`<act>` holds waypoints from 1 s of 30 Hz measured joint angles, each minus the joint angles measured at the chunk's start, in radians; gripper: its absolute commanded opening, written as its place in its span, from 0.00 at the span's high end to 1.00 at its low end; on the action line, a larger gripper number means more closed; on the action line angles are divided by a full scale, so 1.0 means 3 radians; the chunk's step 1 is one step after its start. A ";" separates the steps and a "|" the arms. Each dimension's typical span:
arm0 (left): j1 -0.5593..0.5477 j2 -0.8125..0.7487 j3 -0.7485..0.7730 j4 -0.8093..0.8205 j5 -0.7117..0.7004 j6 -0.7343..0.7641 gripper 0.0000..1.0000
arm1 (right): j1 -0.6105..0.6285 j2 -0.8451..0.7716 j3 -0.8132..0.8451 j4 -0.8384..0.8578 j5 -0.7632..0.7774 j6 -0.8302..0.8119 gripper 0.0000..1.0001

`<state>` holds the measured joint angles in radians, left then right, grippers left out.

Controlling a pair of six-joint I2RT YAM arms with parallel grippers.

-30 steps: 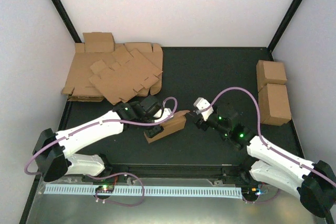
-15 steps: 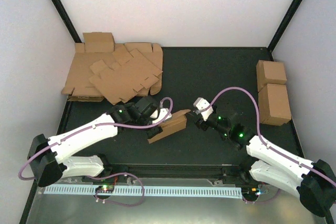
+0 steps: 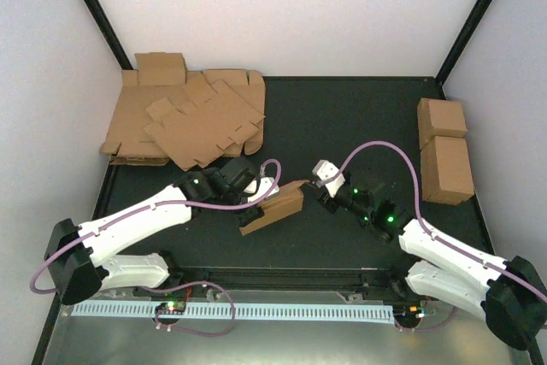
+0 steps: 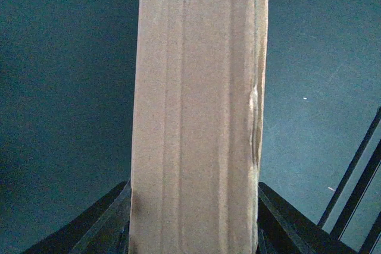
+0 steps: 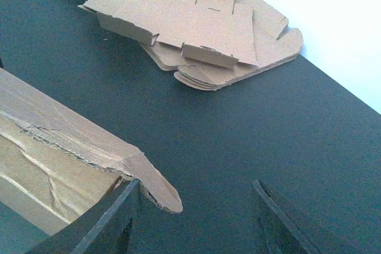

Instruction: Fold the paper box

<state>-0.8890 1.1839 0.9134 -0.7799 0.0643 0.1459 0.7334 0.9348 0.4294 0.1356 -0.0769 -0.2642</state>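
The paper box [image 3: 278, 205] is a long brown cardboard piece, tilted over the dark mat in the middle of the top view. My left gripper [image 3: 256, 191] is shut on its left end. In the left wrist view the paper box [image 4: 196, 105] fills the space between both black fingers [image 4: 98, 224]. My right gripper [image 3: 319, 191] stands open at the box's right end. In the right wrist view a rounded flap [image 5: 158, 188] of the box [image 5: 53, 147] pokes in beside the left finger [image 5: 110, 221], and the rest of the gap of the right gripper [image 5: 193, 212] holds only mat.
A heap of flat cardboard sheets [image 3: 188, 121] lies at the back left and also appears as a heap [image 5: 196, 22] in the right wrist view. Two cardboard cuboids [image 3: 446, 150] stand at the right edge. White walls and black frame posts [image 3: 474, 19] bound the mat.
The left gripper barely moved and the box kept its tilt. The right gripper stayed beside the box's end and its jaws narrowed.
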 measured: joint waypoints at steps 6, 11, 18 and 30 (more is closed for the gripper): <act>0.0000 -0.0023 -0.0009 -0.0003 0.0000 0.0000 0.50 | 0.0000 0.0005 0.0000 -0.0003 -0.0084 -0.0039 0.47; 0.0008 -0.0067 -0.0013 0.0000 -0.0003 0.0000 0.50 | 0.0000 0.0008 -0.0020 -0.0001 -0.0225 -0.0056 0.42; 0.0010 -0.0071 -0.0013 0.0018 -0.0001 0.0000 0.51 | 0.0000 -0.0094 -0.0120 -0.0027 -0.0304 -0.0046 0.42; 0.0011 -0.0093 -0.0018 0.0022 0.0062 0.0010 0.51 | 0.0000 0.0052 -0.0121 0.0023 -0.0282 -0.0081 0.59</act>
<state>-0.8856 1.1561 0.9081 -0.7734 0.0830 0.1490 0.7334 0.9504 0.3931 0.1425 -0.1616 -0.2886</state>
